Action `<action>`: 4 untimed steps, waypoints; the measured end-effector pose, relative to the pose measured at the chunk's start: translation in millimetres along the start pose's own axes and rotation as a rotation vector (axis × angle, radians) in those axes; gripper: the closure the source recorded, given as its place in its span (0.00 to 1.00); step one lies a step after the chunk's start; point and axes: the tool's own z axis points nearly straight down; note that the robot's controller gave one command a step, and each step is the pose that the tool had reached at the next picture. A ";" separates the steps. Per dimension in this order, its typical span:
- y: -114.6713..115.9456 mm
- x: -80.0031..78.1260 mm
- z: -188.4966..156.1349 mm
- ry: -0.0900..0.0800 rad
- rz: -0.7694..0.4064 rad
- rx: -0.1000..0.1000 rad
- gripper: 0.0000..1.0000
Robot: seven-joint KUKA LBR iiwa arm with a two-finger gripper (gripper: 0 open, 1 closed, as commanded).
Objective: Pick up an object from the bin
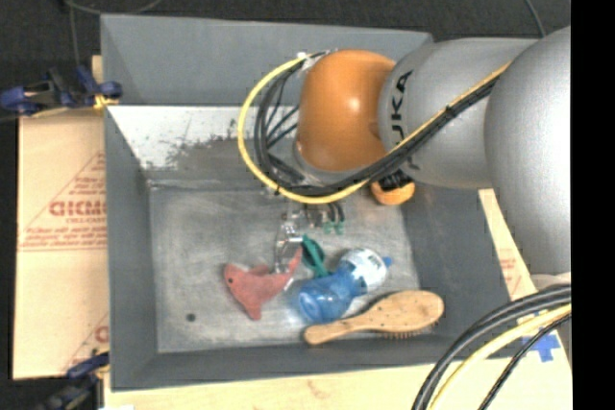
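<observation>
Grey metal bin, scuffed floor, sloped walls. The left quarter of the floor is bare, with open room there and along the back wall. Things crowd front-centre to front-right, with the wooden hairbrush lying close to the front wall.

Arm reaches in from the right, wrist bent down, with a glossy orange cover and looped black and yellow cables. Gripper points down mid-bin, low over the right tip of a red flat piece of irregular shape. Can't tell how far the gripper is open, or if it grips anything.

Small green item just right of the gripper. Translucent blue bottle with a white end lies between the red piece and the brush, touching the brush. Orange object sits further back, partly under the arm.
</observation>
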 end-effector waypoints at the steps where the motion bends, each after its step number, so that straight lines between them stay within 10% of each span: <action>1: -17.4 41.0 3.3 -0.003 -0.102 -0.001 0.00; 2: -39.5 86.8 57.8 -0.009 -0.330 -0.002 1.00; 4: -42.2 92.6 14.7 0.007 -0.314 -0.002 1.00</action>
